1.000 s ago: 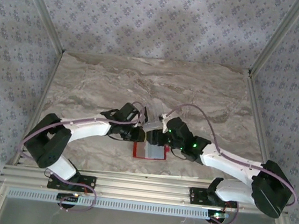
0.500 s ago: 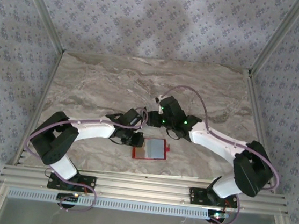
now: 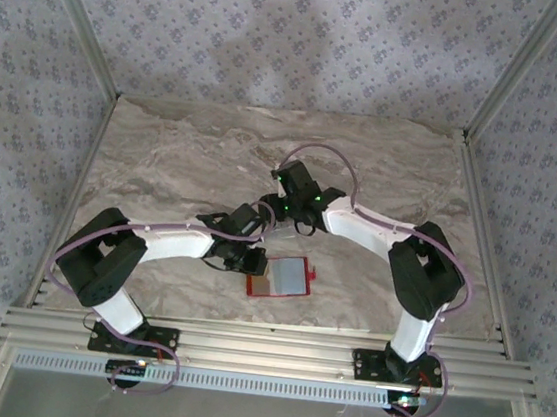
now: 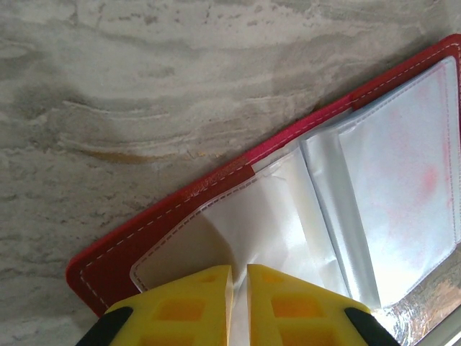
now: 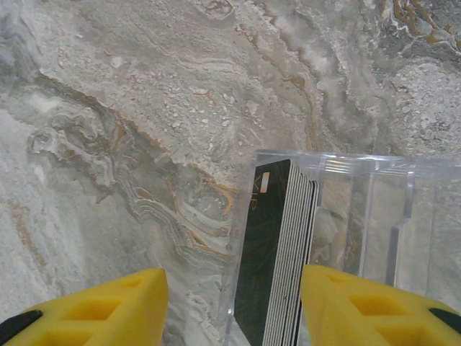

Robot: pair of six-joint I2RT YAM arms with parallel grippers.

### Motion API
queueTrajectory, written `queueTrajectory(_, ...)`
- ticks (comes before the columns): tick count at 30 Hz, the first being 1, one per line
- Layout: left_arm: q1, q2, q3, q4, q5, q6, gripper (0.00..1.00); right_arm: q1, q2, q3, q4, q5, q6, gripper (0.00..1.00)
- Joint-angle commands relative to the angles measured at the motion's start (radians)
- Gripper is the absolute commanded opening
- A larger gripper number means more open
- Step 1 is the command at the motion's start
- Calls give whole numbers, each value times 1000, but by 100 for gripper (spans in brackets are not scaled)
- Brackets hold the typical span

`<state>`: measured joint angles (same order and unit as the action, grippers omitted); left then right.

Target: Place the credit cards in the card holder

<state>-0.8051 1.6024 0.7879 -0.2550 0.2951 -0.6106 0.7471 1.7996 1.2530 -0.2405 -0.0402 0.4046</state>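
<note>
On marble (image 4: 144,86), left end effector (image 4: 240,281) pinches one card holder (image 4: 216,189); right end effector (image 5: 234,306) gapes over cards (image 5: 264,245)

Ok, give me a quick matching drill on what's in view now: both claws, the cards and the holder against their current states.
1. left claw
2. right claw
3. credit cards
4. card holder

A. spread open, lying flat
B. standing on edge in the clear box
C. pinched shut on a clear sleeve
D. open, poised over the box

Pairs: 1-C, 2-D, 3-B, 4-A
</note>
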Motion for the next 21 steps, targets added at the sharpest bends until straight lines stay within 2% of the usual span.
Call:
queueTrajectory(1, -2, -17, -15, -22, -18, 3, 14, -6, 29, 39, -51, 2, -24, 54)
queueTrajectory(15, -2, -10, -13, -19, -16, 0, 13, -3, 97, 46, -62, 40, -30, 54)
queueTrajectory(21, -2, -8, -13, -20, -18, 0, 13, -6, 96, 35, -31, -48, -29, 54)
